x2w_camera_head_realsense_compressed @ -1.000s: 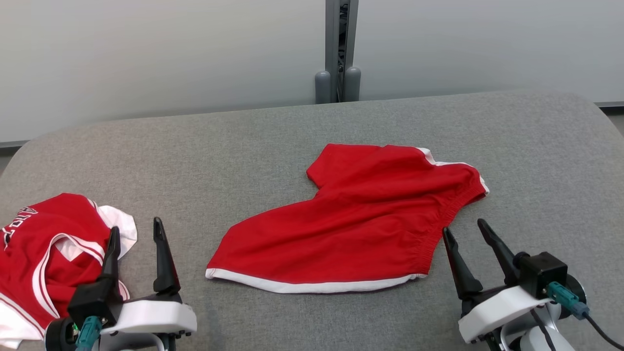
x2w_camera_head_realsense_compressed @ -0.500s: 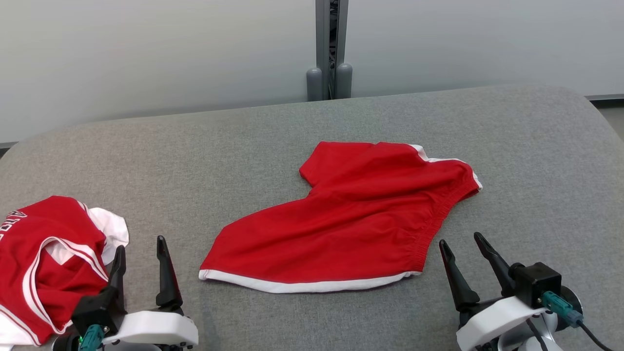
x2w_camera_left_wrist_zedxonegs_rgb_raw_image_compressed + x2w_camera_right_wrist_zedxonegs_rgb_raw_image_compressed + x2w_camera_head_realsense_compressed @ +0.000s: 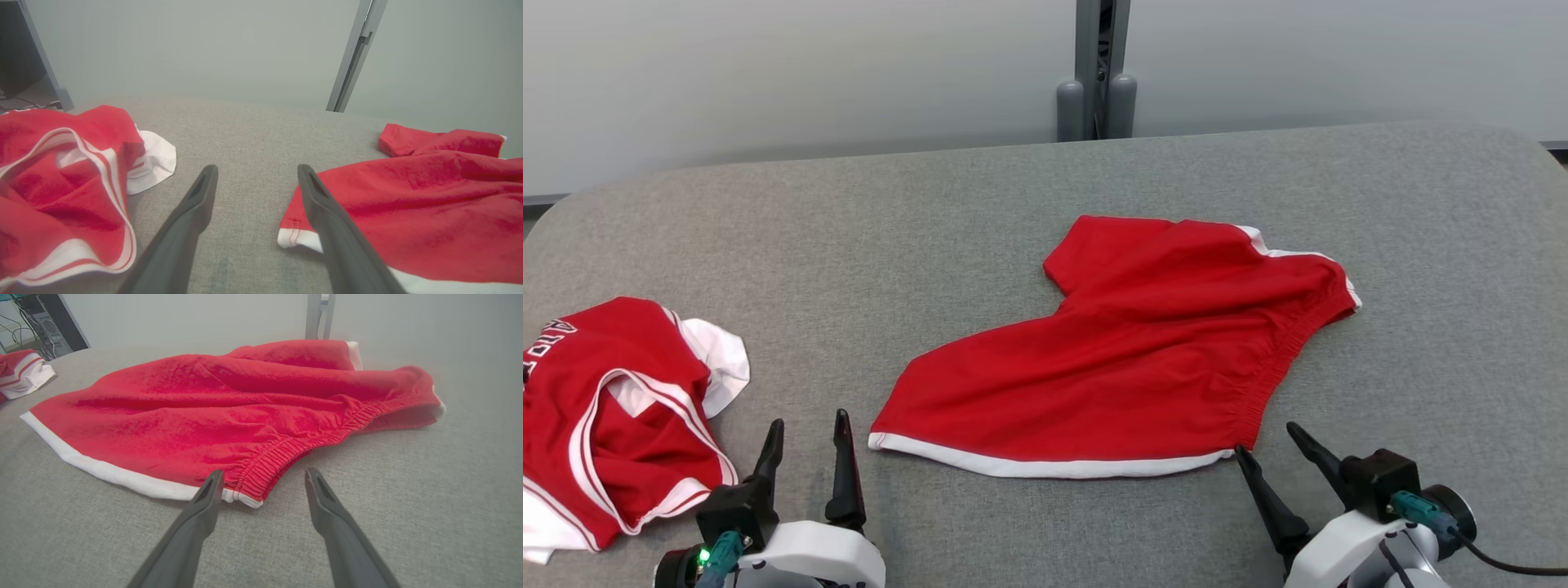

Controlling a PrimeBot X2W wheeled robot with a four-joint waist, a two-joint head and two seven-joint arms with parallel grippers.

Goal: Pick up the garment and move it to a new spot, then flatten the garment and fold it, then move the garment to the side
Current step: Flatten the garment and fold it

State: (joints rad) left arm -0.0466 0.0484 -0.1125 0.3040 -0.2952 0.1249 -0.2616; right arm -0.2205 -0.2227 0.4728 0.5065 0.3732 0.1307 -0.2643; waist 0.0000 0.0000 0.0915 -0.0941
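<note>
Drawn back, open left tool and open right tool flank the garment, right tip perhaps touching its hem corner.

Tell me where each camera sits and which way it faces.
Head view: on the head, looking forward and down over the grey table; left gripper lower left, right gripper lower right.
Left wrist view: on the left wrist, looking along its own fingers, between the shirt and the shorts.
Right wrist view: on the right wrist, looking along its fingers at the shorts' waistband corner.
Shared: all three show shirt and shorts.
</note>
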